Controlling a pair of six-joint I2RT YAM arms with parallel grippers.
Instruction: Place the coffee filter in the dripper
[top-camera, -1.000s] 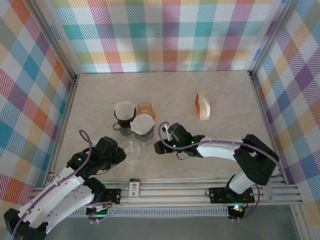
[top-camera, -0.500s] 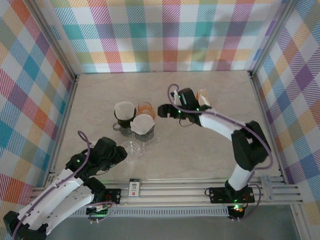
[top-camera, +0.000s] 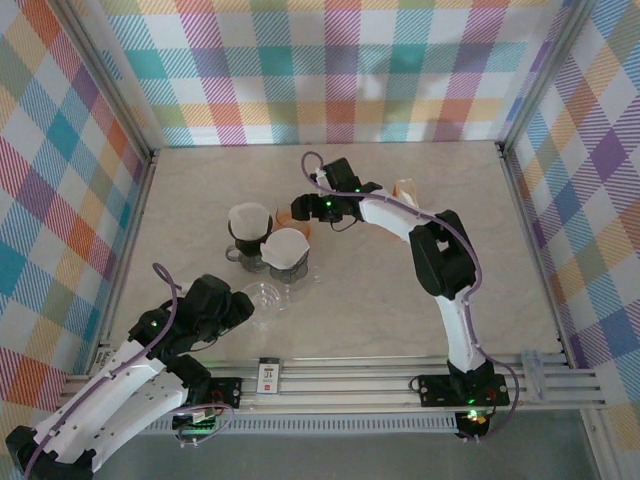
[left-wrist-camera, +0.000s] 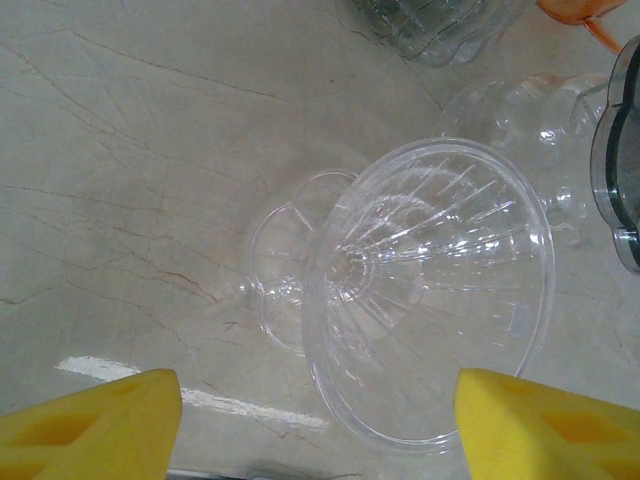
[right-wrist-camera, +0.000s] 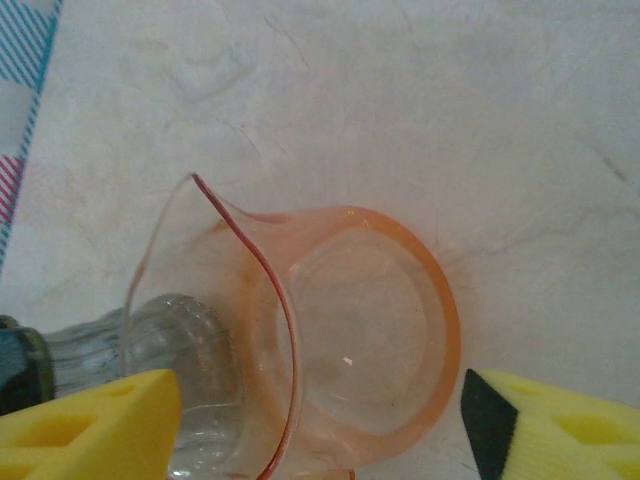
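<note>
Hovering the released left pincer (left-wrist-camera: 320, 430) over the empty clear dripper (left-wrist-camera: 430, 290), likely to steady it. Poising the released right pincer (right-wrist-camera: 320, 430) above the orange dripper (right-wrist-camera: 370, 340). Noting a coffee filter (top-camera: 285, 243) seated in a neighbouring dripper (top-camera: 293, 270).

A small white tag (top-camera: 268, 378) on the front rail (top-camera: 350, 380) seems to read "31".

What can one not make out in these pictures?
Top view: the orange dripper, partly hidden under the right gripper.
Left wrist view: a dark-rimmed vessel, cut off by the right edge.
Right wrist view: a ribbed glass piece, cut off by the bottom edge and a yellow finger.
</note>
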